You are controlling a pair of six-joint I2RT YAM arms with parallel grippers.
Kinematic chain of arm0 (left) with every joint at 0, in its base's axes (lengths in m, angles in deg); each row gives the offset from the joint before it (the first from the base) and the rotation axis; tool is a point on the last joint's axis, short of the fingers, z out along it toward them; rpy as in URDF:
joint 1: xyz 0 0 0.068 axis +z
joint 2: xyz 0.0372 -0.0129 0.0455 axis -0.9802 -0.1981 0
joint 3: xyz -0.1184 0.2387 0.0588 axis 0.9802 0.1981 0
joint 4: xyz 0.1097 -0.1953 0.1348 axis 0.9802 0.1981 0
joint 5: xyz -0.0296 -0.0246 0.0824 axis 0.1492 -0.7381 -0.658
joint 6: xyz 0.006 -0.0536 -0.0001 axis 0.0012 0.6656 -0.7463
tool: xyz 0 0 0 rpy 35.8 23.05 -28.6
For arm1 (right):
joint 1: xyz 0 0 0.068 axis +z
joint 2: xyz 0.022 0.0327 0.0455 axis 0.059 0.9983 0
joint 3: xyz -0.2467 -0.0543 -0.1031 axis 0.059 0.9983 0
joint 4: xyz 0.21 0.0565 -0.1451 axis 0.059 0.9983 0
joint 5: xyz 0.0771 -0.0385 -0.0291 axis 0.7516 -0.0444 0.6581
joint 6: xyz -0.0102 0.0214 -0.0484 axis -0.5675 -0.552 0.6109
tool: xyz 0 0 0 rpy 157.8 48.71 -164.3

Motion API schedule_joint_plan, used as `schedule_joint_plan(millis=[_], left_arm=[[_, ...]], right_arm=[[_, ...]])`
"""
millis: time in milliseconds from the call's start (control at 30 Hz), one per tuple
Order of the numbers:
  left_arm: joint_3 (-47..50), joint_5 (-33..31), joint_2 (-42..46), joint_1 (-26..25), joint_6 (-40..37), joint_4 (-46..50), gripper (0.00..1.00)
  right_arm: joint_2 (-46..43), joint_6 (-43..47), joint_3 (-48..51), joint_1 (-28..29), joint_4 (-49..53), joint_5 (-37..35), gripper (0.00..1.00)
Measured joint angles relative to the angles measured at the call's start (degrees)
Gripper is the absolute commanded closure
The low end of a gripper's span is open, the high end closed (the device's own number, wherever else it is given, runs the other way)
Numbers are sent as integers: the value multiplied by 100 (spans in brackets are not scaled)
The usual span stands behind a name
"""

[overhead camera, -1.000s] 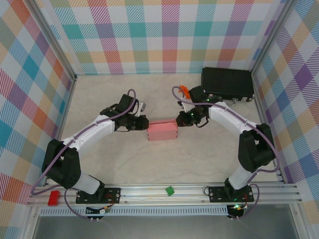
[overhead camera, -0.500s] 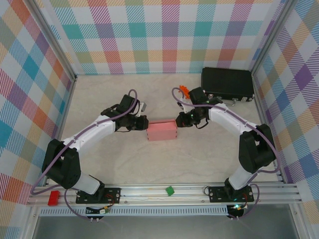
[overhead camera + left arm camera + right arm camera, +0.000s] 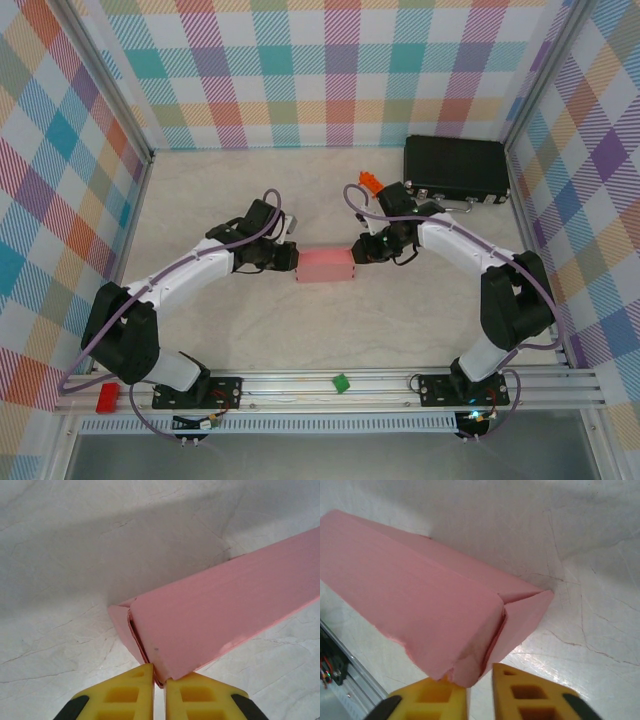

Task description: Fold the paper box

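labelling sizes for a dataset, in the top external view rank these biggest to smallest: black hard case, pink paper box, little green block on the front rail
1. black rectangular hard case
2. pink flat card paper box
3. small green block, clearly the smallest even though it sits nearest the camera

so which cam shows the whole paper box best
Top external: the whole paper box sits between the left pincer and right pincer, its full outline in frame. The left wrist view shows one end and its flap seam close up; the right wrist view shows the other end.
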Motion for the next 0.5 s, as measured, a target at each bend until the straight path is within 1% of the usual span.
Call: schedule_joint_plan(millis=[33,167,267,367,500], left_arm=[[0,-26,0,-2,-13,4,87],[0,-136,0,-11,-72,33,87],[0,-219,-2,-26,-92,103,87],[0,-306,-2,-33,-96,146,87],[-2,-350,-2,-44,-96,149,87]], right_arm=[[-7,2,11,7,4,-11,71],[-61,13,70,26,42,-52,65],[-216,46,190,28,46,-66,57],[-479,76,308,28,55,-66,51],[-791,116,339,28,-35,-42,48]])
